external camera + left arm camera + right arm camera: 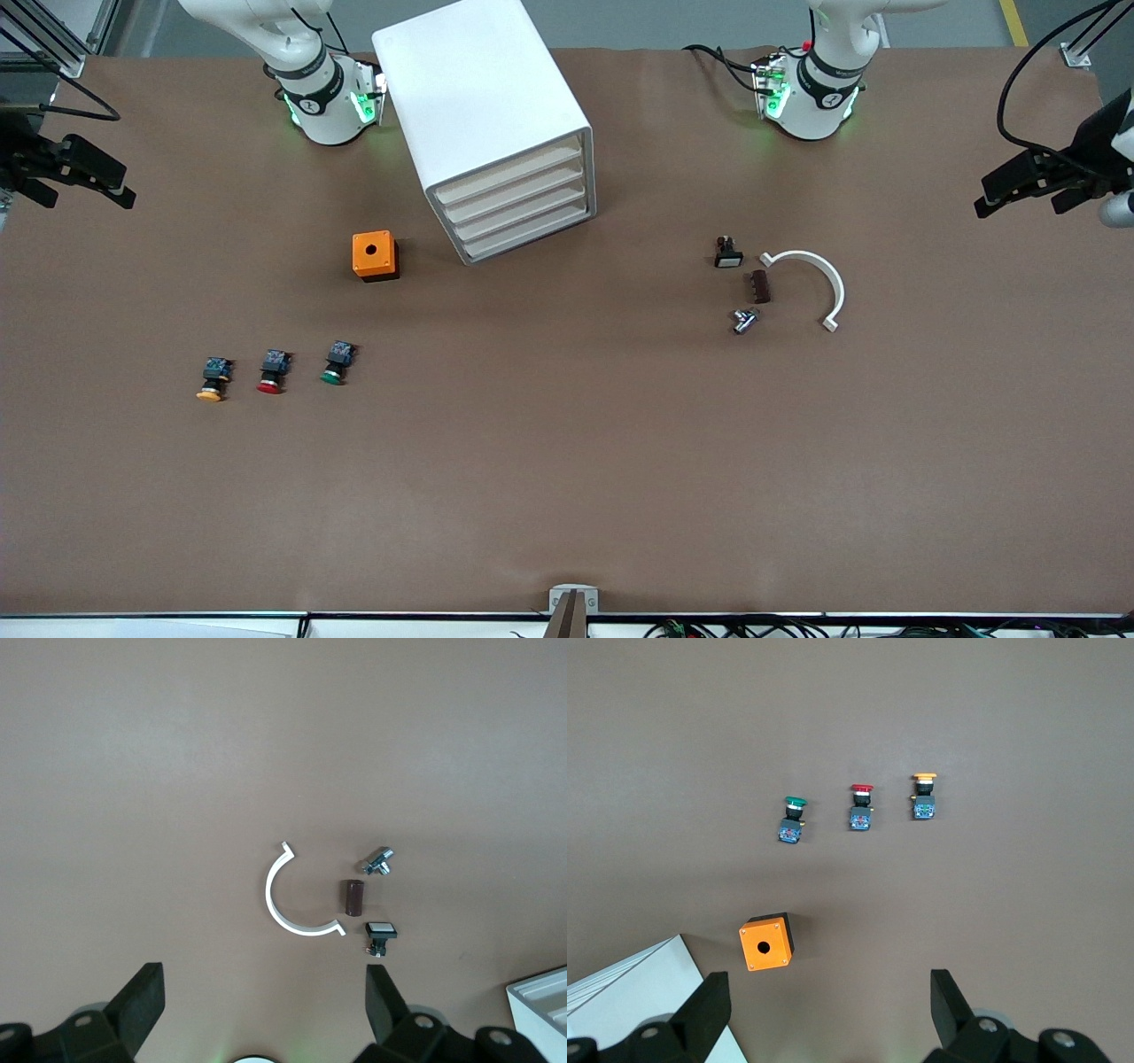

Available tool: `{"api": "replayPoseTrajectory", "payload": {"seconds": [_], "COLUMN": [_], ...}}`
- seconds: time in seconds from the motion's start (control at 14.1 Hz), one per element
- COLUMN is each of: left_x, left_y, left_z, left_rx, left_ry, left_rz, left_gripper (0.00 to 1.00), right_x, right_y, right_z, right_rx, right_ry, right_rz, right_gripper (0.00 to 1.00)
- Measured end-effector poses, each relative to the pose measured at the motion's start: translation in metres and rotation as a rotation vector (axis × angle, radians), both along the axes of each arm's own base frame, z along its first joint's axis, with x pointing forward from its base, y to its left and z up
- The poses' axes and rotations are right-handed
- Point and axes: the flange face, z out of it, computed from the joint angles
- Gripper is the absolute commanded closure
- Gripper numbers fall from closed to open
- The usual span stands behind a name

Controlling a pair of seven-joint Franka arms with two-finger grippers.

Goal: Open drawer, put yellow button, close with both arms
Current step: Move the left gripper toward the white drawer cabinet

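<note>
With both claws, the left claw and right claw, released at the bench ends, we should hook the shut top drawer squarely before fetching the yellow button beside the red one.

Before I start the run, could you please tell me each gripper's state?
Left gripper: open, holding nothing.
Right gripper: open, holding nothing.

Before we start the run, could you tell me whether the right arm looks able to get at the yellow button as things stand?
Probably yes. The yellow button lies in the open at the right arm's end of the table, beside the red button. The right gripper is open, with nothing in between.
</note>
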Motion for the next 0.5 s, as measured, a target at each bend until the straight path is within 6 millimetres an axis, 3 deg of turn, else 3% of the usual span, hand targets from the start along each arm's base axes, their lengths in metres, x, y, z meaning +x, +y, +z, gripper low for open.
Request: {"api": "replayPoseTrajectory", "payload": {"seconds": [0.28,0.5], "left_x": [0.024,0.039], "left_y": [0.004,-0.010], "left_z": [-0.035,-0.069], "left_rx": [-0.003,-0.003], "left_ry": [0.062,0.121], "left_rz": [0.006,-0.016], "left_gripper": [0.00,0.00], "right_x": [0.000,0.000], "right_y": [0.000,0.000], "right_z": [0.000,-0.001], "right_rx": [0.000,0.000], "right_ry": [0.001,0.002], "right_rz": [-0.001,-0.001], "right_gripper": [0.00,0.00]}}
